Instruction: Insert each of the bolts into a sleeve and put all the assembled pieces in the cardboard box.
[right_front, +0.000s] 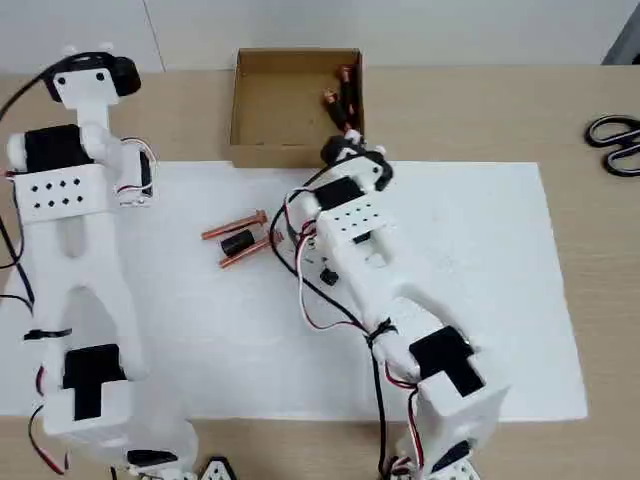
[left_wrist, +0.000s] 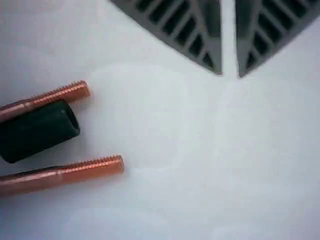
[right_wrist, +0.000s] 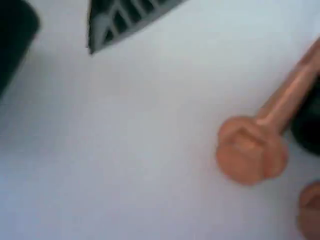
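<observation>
Two copper bolts (right_front: 235, 225) (right_front: 246, 250) lie on the white mat with a black sleeve (right_front: 237, 242) between them. The left wrist view has their threaded ends (left_wrist: 75, 91) (left_wrist: 102, 165) and the sleeve (left_wrist: 37, 130) off to one side of my left gripper (left_wrist: 229, 72). Its fingers are shut to a thin gap and hold nothing. My right gripper (right_wrist: 57, 60) is open just above the mat, close to one bolt's hex head (right_wrist: 250, 150). Nothing sits between its fingers. The cardboard box (right_front: 280, 110) at the back holds assembled pieces (right_front: 345, 100) in its right corner.
Black scissors (right_front: 615, 145) lie on the wooden table at the far right. The white mat (right_front: 480, 260) has free room right of the right arm (right_front: 350, 215). The left arm (right_front: 70, 190) stands folded along the mat's left edge.
</observation>
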